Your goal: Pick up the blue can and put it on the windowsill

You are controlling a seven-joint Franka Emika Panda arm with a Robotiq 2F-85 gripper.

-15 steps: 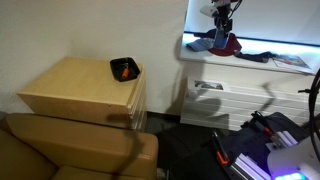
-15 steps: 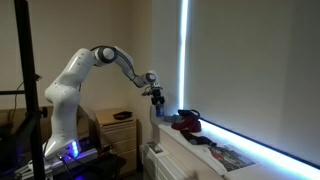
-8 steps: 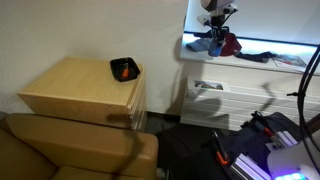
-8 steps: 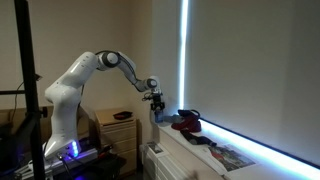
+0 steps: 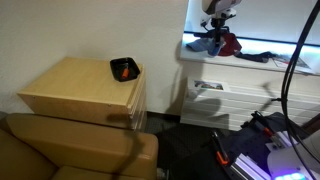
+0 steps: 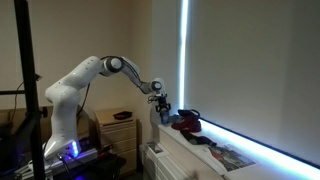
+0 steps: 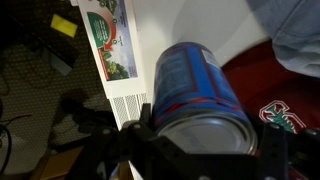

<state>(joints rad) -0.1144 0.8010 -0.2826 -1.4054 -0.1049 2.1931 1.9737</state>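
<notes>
While pinched b/w the dark fingers [image 7: 150,138] of the gripper [image 7: 212,148], the blue can [image 7: 200,90] hung over the white windowsill [image 7: 150,45], its silvery top toward the wrist cam and pale lettering running down its side. The jaws were pressed onto the can from both sides. Whether its base touched the sill could not be told. Just beside the can lay a red garment [image 7: 280,100] w/ a white emblem, and a grey-blue cloth [image 7: 295,25] lay past that. A printed leaflet [image 7: 108,40] lay on the radiator below the sill, on the opposite side. In an exterior view the gripper [image 6: 160,108] hovered over the far end of the windowsill [image 6: 178,138], nr the bright window strip, w/ the white arm [image 6: 85,75] reaching across from its base. In an exterior view the windowsill [image 5: 195,56] stood well apart from the wooden cabinet [image 5: 80,88], which carried a black tray [image 5: 124,68] w/ orange contents. A brown sofa [image 5: 70,145] sat in front of the cabinet.
</notes>
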